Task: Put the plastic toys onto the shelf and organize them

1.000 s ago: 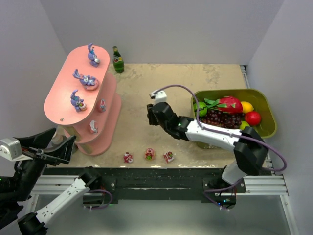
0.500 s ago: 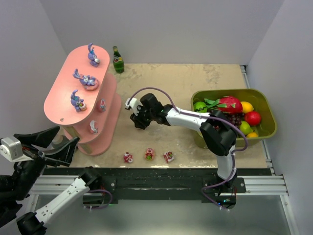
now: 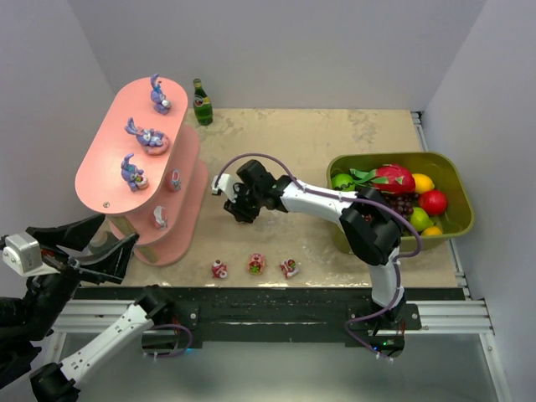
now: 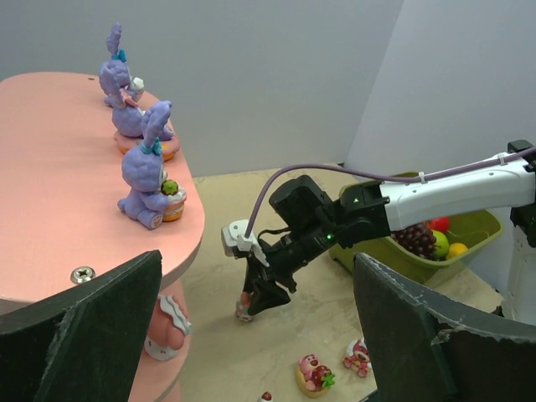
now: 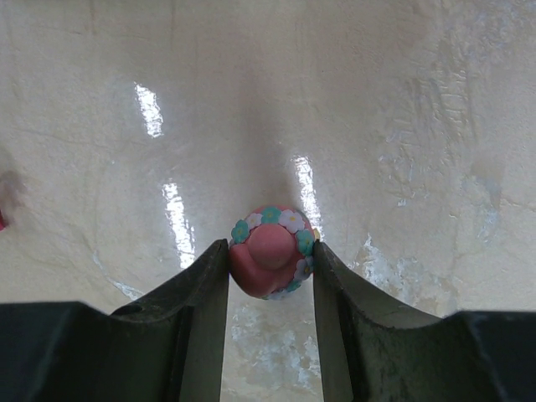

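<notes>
Clamped on a tiny pink flower-ringed plastic toy (image 5: pixel 270 258), the right gripper (image 3: pixel 240 213) is setting it down on the table short of the tall salmon-pink tiered shelf (image 3: pixel 107 172).

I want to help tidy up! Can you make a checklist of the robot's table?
Surface: beige table, patchy.
Job's things: pink shelf holds three purple bunnies on top, two toys lower; three toys at the table's near edge.
Clutter: green bottle by the shelf; tub of fruit on the right.
Hands: left hand open near the shelf; right hand shut on a pink toy.
Cables: purple cable loops over the right arm.
Surroundings: plain white walls.
</notes>
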Robot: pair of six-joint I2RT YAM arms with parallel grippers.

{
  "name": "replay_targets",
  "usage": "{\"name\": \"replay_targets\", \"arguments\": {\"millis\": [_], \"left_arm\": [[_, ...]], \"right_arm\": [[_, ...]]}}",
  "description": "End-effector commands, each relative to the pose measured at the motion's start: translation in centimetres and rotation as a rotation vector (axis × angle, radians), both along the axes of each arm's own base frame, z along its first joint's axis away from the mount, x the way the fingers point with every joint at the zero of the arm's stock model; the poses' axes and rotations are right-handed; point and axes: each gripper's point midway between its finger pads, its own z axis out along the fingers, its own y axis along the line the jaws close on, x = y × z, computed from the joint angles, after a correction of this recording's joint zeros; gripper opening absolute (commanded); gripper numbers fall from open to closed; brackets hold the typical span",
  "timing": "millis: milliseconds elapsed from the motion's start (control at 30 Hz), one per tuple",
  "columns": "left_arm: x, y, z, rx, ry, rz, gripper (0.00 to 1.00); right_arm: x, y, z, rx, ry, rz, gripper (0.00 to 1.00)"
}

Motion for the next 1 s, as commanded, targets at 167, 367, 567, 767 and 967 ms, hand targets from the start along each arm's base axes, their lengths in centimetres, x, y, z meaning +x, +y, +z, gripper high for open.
{"name": "replay_targets", "arguments": {"millis": [167, 367, 567, 767, 967], "left_arm": [[0.1, 0.5, 0.7, 0.005, -0.022, 0.029, 1.0], [0.2, 0.5, 0.8, 0.004, -0.023, 0.028, 1.0], [-0.2, 0.8, 1.2, -0.011, -0.024, 0.027, 1.0], [-0.7, 1.3, 1.3, -0.031, -0.007, 0.028, 1.0], [-0.5, 1.8, 0.7, -0.028, 0.023, 0.062, 1.0]], "right_arm": [[0.8, -0.4, 0.4, -0.024, -0.052, -0.005, 0.27], [1.3, -0.4, 2.7, 0.043, -0.101, -0.054, 0.54], [1.7, -0.2, 6.7, 0.174, -0.156, -0.137, 0.71], [3.3, -1.5, 10.4, 0.275, -0.22, -0.323, 0.77], [0.3, -0.3, 11.4, 0.391, -0.042, -0.498, 0.26]]}}
